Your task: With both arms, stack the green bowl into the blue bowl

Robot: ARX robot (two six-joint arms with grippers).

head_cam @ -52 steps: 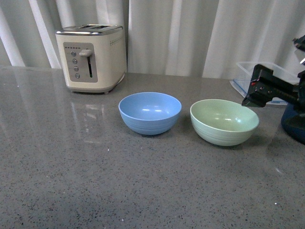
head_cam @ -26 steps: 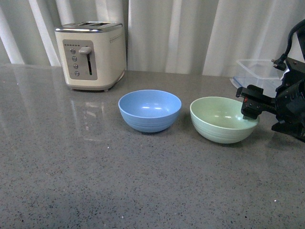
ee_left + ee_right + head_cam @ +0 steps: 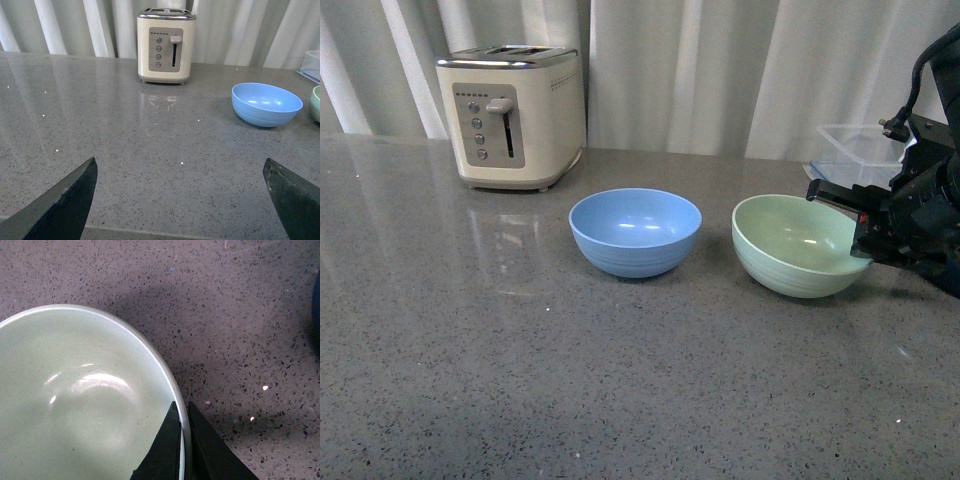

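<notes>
Where the front view takes in the whole grey speckled counter [image 3: 620, 390], the green bowl [image 3: 798, 246] stands to the right of the blue bowl [image 3: 635, 232], the two apart and side by side. A cream toaster [image 3: 510, 118] stands behind them on the left before a pale curtain [image 3: 670, 70], and a clear container [image 3: 865, 150] lies behind the green bowl.

The right gripper [image 3: 851, 222] meets the green bowl at its right-hand rim. This view does not resolve how the fingers sit, nor whether the bowl's base touches the counter.

The right wrist view supplies that detail. The right gripper [image 3: 183, 442] pinches the rim of the green bowl [image 3: 75, 405], with one dark finger inside the wall and the other outside it, pressed close with only the rim between them.

The left gripper is outside the front view and appears only in the left wrist view. There the left gripper [image 3: 180, 200] is spread wide and holds nothing, low over bare counter. The toaster [image 3: 166, 45] and blue bowl [image 3: 266, 104] lie well beyond it, and a sliver of the green bowl [image 3: 316, 103] shows at the frame edge.
</notes>
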